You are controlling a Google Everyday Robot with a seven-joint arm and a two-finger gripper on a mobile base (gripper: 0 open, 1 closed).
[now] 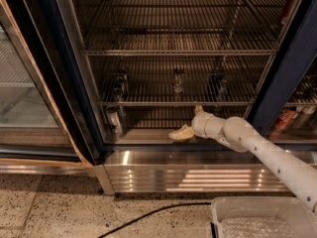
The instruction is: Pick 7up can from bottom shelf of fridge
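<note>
The fridge point(59, 83) stands open, its black frame around wire racks. The bottom shelf point(173, 103) carries three small cans. The middle one, dull greenish with a silvery rim, is the 7up can point(177, 81). Darker cans stand to its left point(121, 82) and right point(218, 85). A shiny silver can point(114, 121) stands below the rack at the left, on the fridge floor. My gripper point(188, 123) is open at the fridge's front sill, below the bottom shelf and slightly right of the 7up can. It holds nothing. One finger point(181, 133) points left and the other point(198, 110) points up.
The glass door point(25, 98) hangs open at the left. A ribbed steel base panel point(188, 175) runs under the opening. A clear plastic bin point(262, 219) sits on the floor at the lower right, with a black cable point(148, 213) beside it. The neighbouring compartment at the right holds red cans point(285, 119).
</note>
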